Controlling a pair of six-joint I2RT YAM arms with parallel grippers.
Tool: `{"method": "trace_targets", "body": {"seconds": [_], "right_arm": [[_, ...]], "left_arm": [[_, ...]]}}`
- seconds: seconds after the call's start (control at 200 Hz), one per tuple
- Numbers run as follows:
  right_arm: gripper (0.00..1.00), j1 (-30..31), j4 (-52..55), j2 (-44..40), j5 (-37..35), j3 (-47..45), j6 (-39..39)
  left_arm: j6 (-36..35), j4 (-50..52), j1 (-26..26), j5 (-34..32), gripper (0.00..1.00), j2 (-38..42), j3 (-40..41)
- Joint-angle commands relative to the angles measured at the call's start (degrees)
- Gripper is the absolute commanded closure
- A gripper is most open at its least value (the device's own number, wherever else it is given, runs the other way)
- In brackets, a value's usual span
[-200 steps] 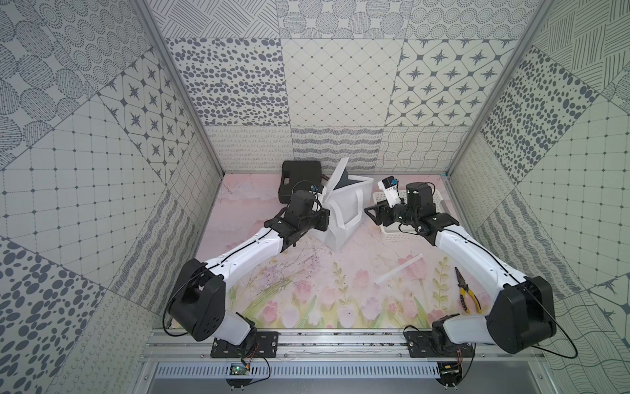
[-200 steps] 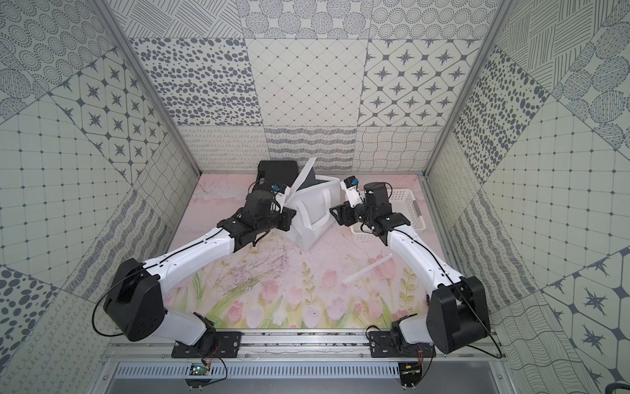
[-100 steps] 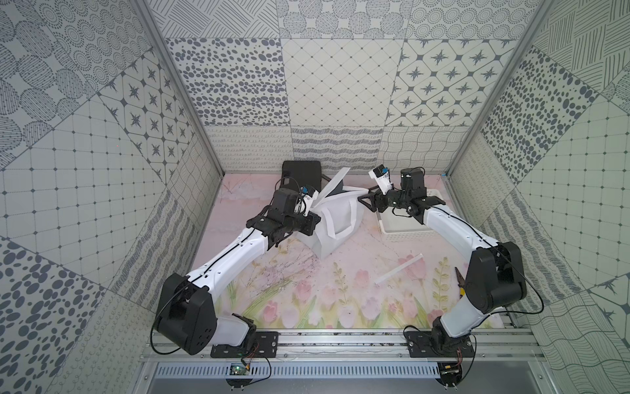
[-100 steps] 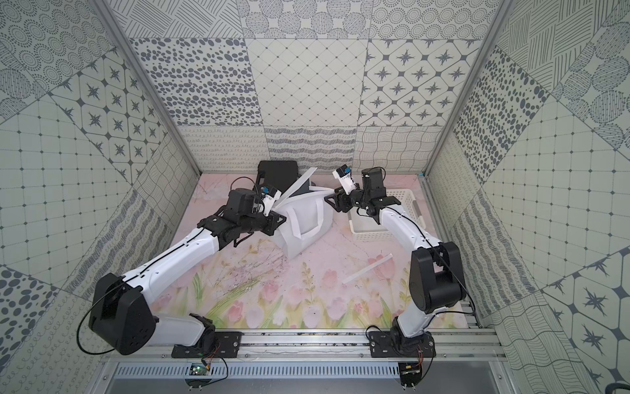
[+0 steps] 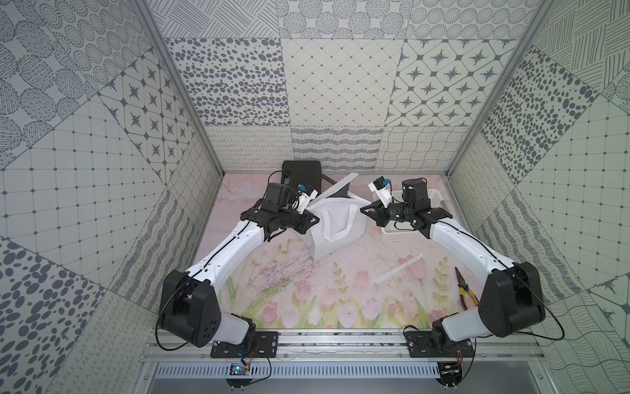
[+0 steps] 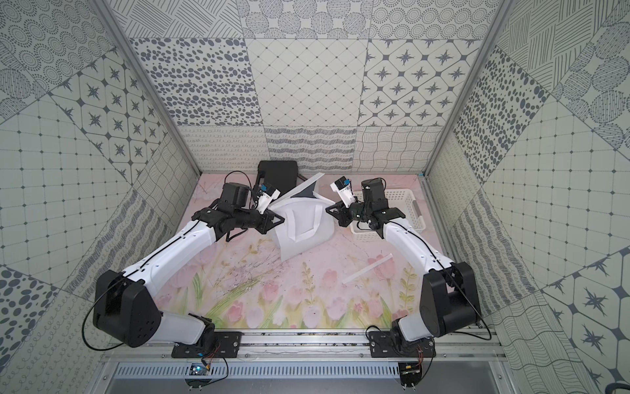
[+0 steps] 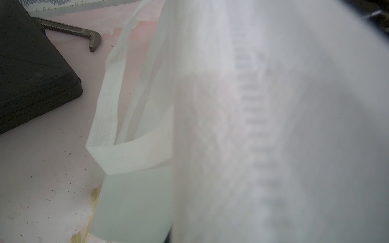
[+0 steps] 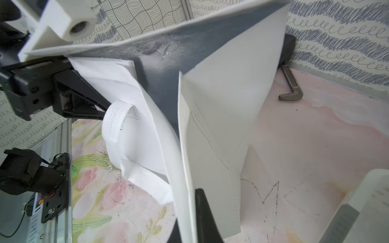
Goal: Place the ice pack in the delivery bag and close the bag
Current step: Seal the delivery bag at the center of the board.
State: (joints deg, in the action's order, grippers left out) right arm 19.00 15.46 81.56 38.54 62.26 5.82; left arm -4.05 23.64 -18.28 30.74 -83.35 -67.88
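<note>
Delivery bag (image 5: 337, 227) is held tilted between both grippers: left gripper (image 5: 315, 221) is clamped on one rim, right gripper (image 5: 363, 210) closed on the opposite edge.

Looking at a jammed far end of the table (image 5: 259, 307): delivery bag (image 5: 335, 225) tilting in the middle with left gripper (image 5: 312, 221) and right gripper (image 5: 364, 209) clamping its two sides, black hard case (image 5: 301, 170) and a grey toothed tool (image 8: 291, 88) sitting just behind, white basket (image 5: 438, 201) crowding just past the right gripper. Seeing the flap (image 5: 335, 186) slanting over the bag's mouth, narrowing the way in from above. Finding open floor across the near half, only a white strip (image 5: 399, 269) and yellow-handled pliers (image 5: 464, 290) lying toward the right.
</note>
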Motion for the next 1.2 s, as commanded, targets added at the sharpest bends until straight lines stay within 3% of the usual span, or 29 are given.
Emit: {"method": "trace_targets", "body": {"seconds": [0.0, 0.09, 0.26, 0.345, 0.61, 0.985, 1.191], "right_arm": [[0.96, 2.4, 2.8, -6.7, -0.7, -3.1, -3.5], [0.94, 4.1, 4.4, -10.2, -1.4, -4.6, -5.9], [0.92, 4.8, 6.7, -12.4, -4.9, -5.5, -7.3], [0.78, 4.7, 6.6, -11.6, -7.5, -5.2, -5.3], [0.57, 1.8, 5.8, -5.5, -13.7, 0.3, 1.8], [0.48, -2.2, 3.3, 2.3, -13.6, 7.1, 5.3], [0.36, -2.2, 6.2, -3.3, -12.0, 6.9, 6.7]], "left_arm": [[-6.8, 0.1, 1.4, 12.8, 1.00, -1.2, -2.4], [-9.1, 1.5, 2.2, 16.9, 1.00, -2.0, -3.3], [-13.3, 1.7, 2.4, 18.6, 1.00, -1.6, -1.5], [-13.3, 0.2, 2.3, 19.8, 1.00, -1.4, 0.0], [-17.5, 0.3, 2.4, 21.8, 1.00, -0.3, 2.5], [-20.1, 1.8, 2.3, 22.1, 1.00, -0.1, 2.7], [-20.4, 1.8, 2.3, 20.4, 1.00, -0.4, 2.0]]}}
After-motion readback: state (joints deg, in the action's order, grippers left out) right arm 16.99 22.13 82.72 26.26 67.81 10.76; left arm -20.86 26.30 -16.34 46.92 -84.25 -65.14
